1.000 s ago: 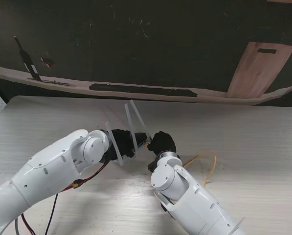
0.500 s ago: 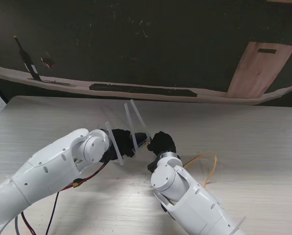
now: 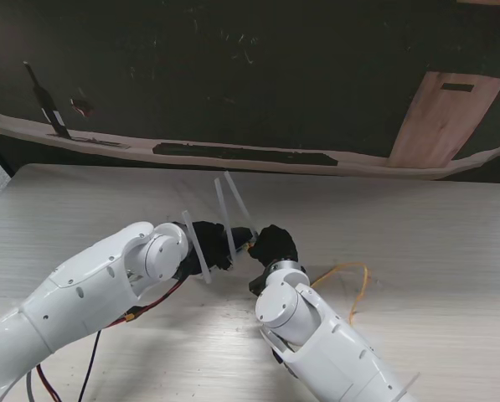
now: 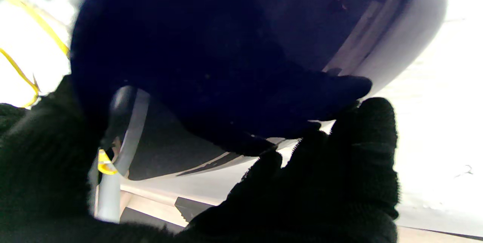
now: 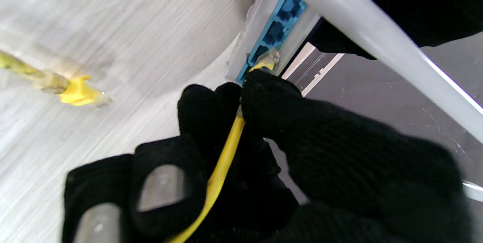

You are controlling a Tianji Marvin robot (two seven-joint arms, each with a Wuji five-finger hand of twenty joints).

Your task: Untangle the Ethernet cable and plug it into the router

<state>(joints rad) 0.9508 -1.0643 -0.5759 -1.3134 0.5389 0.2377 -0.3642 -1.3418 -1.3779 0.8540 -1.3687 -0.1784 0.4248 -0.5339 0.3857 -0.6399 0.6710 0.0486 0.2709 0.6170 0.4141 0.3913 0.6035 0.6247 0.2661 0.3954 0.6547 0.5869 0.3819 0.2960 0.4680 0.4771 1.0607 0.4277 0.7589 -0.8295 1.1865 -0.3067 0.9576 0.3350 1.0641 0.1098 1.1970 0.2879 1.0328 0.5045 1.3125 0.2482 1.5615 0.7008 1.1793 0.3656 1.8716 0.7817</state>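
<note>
Reaching in from the near left corner of the stand's view, the white left arm (image 3: pixel 90 293) ends in the black-gloved left hand (image 3: pixel 206 244), whose fingers are curled around the router (image 3: pixel 233 224), holding it off the table (image 3: pixel 82 209) near the middle. Red and black wires (image 3: pixel 141 311) hang along the underside of that arm. In the left wrist view the router's rounded dark shell (image 4: pixel 226 54) fills most of the picture, with gloved fingertips (image 4: pixel 362 129) pressed against its lower edge and one pale antenna (image 4: pixel 120 148) passing beside them; a scrap of yellow shows near the antenna's base. Pale antennas (image 3: pixel 224 219) stick up from the router between the two hands. Just to the right, the right hand (image 3: pixel 273 245) sits close against the router, touching or nearly touching the left hand. The right wrist view shows its thumb and fingers (image 5: pixel 271 103) pinched on the yellow Ethernet cable (image 5: pixel 222 160) just behind the clear plug (image 5: pixel 266 61), and the plug sits at the row of blue ports (image 5: pixel 273 31) on the router's pale edge; whether it is fully seated I cannot tell. Farther right, the rest of the cable (image 3: pixel 354 285) loops loosely over the table beside the right arm (image 3: pixel 325 343), and its other yellow connector (image 5: pixel 79 91) lies free on the tabletop.
</note>
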